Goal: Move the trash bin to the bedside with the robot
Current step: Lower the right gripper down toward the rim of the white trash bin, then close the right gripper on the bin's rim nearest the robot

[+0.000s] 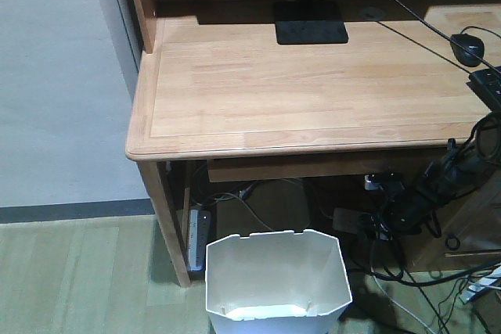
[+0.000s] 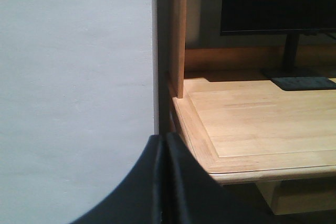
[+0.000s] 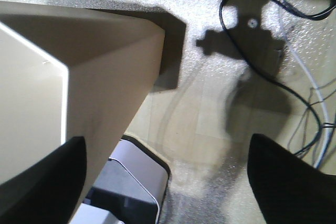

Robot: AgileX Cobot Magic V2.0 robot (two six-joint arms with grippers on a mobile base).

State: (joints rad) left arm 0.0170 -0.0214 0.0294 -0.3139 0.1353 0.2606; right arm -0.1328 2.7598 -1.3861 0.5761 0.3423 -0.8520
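Front view: the white trash bin (image 1: 275,279) stands on the floor (image 1: 78,279) just before the wooden worktop (image 1: 297,91), near its left leg. The cable-hung right arm (image 1: 450,174) slopes down at the right edge. Left wrist view: the left tool (image 2: 165,182) sits level with the worktop corner, fingers pressed together. Right wrist view: the right tool (image 3: 168,182) points floorward, fingers spread wide, gripping nothing, the bin's corner beside one finger.
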